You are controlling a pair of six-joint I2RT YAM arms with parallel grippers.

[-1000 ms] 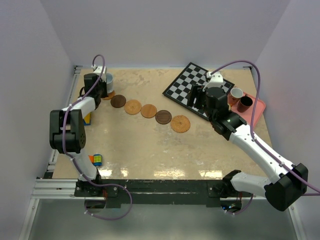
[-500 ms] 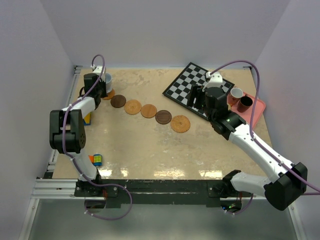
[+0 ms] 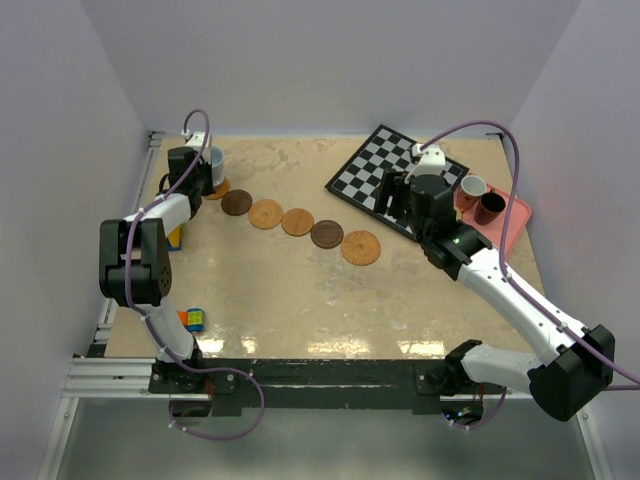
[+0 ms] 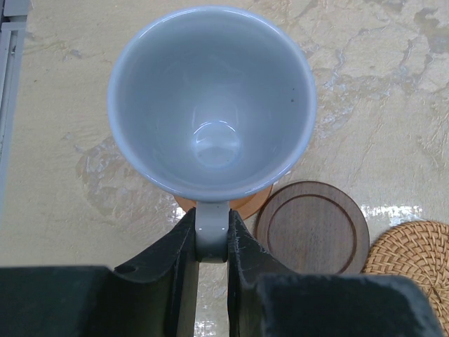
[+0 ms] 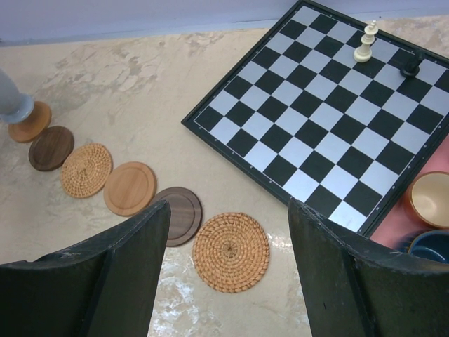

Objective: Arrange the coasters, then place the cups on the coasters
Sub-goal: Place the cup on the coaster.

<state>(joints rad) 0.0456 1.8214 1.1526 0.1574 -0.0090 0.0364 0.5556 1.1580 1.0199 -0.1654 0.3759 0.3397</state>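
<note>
Nothing has moved since earlier frames. By its handle the pale blue cup [image 4: 210, 105] is pinched in the left fingers [image 4: 184, 246] over the tan coaster [image 4: 249, 202] farthest from the chessboard [image 5: 330, 112], for placement. Near the chessboard, the right fingers [image 5: 105, 281] are held wide, empty.

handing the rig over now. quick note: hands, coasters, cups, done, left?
Left hand shut on the pale blue cup at its handle; the cup sits on or just above the end tan coaster.
Right hand open, empty, hovering by the chessboard.
Done: six coasters in a row.
Left: release this cup; then white cup, black cup, orange-tan cup, dark blue cup from the pink tray. Sixth cup not in view.
</note>
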